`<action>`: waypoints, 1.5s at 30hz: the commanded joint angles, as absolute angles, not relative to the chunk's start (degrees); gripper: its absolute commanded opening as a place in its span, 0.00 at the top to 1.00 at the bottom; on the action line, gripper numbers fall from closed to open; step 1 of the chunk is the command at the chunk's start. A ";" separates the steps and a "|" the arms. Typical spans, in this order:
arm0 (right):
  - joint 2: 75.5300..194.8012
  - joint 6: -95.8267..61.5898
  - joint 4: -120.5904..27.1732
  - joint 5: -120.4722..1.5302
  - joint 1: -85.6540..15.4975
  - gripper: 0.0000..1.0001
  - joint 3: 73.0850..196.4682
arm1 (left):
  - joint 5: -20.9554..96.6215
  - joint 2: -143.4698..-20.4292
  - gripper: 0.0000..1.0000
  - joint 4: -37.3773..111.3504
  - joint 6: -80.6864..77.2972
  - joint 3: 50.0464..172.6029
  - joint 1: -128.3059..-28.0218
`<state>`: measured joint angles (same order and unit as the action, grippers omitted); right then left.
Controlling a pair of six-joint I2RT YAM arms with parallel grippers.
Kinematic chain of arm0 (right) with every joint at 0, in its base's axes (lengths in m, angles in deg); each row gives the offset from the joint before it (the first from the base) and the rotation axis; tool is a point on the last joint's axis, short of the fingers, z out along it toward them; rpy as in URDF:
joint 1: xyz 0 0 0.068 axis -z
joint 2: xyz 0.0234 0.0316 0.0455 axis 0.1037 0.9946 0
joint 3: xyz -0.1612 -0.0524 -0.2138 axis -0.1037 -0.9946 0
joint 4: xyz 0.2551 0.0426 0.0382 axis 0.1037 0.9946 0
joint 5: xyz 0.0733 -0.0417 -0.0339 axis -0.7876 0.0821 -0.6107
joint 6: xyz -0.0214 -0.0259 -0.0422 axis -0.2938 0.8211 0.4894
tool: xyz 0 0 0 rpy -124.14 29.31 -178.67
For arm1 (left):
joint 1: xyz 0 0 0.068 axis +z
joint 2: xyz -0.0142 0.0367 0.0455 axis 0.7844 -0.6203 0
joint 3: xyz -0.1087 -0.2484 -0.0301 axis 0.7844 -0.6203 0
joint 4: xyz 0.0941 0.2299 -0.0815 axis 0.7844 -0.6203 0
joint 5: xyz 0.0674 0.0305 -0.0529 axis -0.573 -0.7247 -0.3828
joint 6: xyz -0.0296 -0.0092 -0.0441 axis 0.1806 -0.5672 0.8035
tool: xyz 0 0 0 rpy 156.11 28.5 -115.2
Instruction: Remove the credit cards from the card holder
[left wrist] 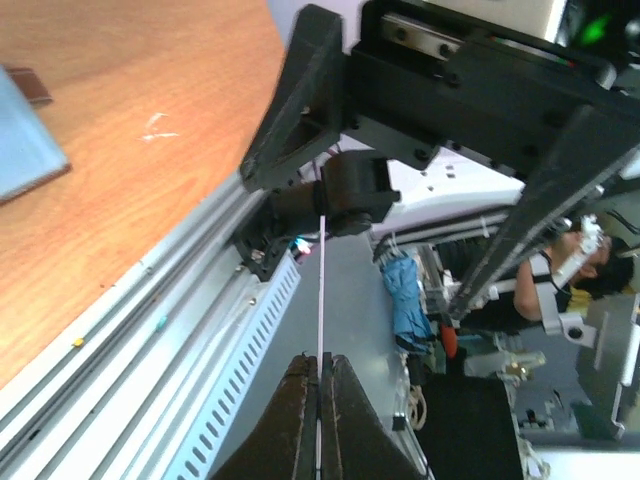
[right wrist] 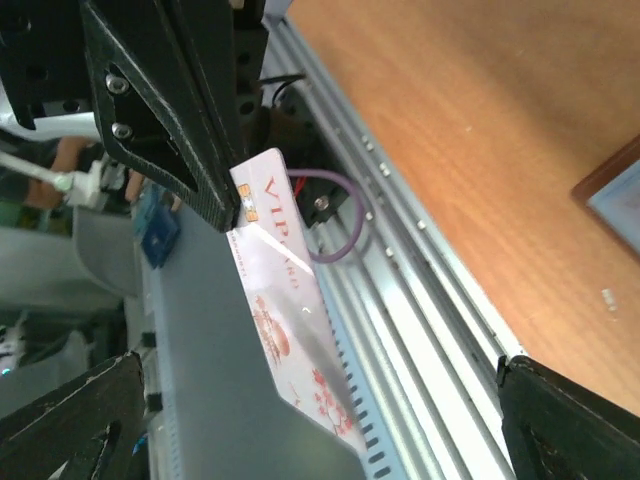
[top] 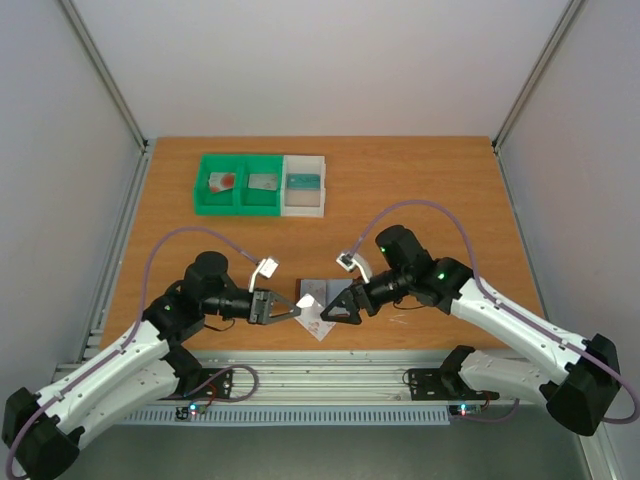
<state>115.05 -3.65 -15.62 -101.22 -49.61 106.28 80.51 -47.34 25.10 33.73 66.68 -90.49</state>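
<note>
The left gripper (top: 292,306) and the right gripper (top: 330,308) face each other nose to nose near 6 o'clock on the table (top: 440,200), close to its near edge. The left jaws are clenched on one end of a whitish credit card (top: 318,326) with red print, which slants away from them towards the table edge.

From the left wrist the card (left wrist: 321,290) shows only edge-on, as a thin pale line rising from between the shut jaws. From the right wrist its face (right wrist: 290,320) is visible. "VIP" reads in red, the left gripper's fingers (right wrist: 180,130) pinch the edge beside the gold chip, and the printed pattern lower down is too blurred to read.

The right jaws are released and spread wide on either side of the card, not touching it. Only their fingertips (right wrist: 70,420) enter the bottom corners of the right wrist view.

The card holder (top: 316,288) lies on the table just at 12 o'clock of the two grippers. It is largely hidden behind them and shows as a light grey patch. Each wrist view catches only a corner of brown edge and blue-grey lining, cut off by the frame (left wrist: 20,140) (right wrist: 615,200). Whether more cards sit inside it cannot be told.

Towards 12 o'clock on the table stand a two-compartment green bin (top: 238,210) and a white bin (top: 303,212), touching side by side. Each compartment holds something small and flat, too small to identify.
</note>
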 commanded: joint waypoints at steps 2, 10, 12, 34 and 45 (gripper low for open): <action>111.73 -5.56 -13.79 -91.42 -49.50 0.02 108.74 | 73.46 -46.05 1.00 21.28 30.91 70.59 -89.88; 106.78 -9.15 -13.95 -80.62 -49.55 0.01 108.66 | 58.88 -44.58 1.00 11.88 27.48 75.16 -89.80; 105.98 -9.77 -13.87 -78.33 -49.55 0.02 108.39 | 53.15 -45.08 1.00 8.52 26.38 76.84 -89.77; 107.53 -9.64 -11.88 -73.38 -49.54 0.02 110.03 | 17.75 -61.23 1.00 7.13 22.46 88.83 -82.83; 107.05 -9.19 -10.08 -73.65 -49.46 0.01 111.14 | 18.69 -81.41 1.00 3.79 13.80 106.53 -76.57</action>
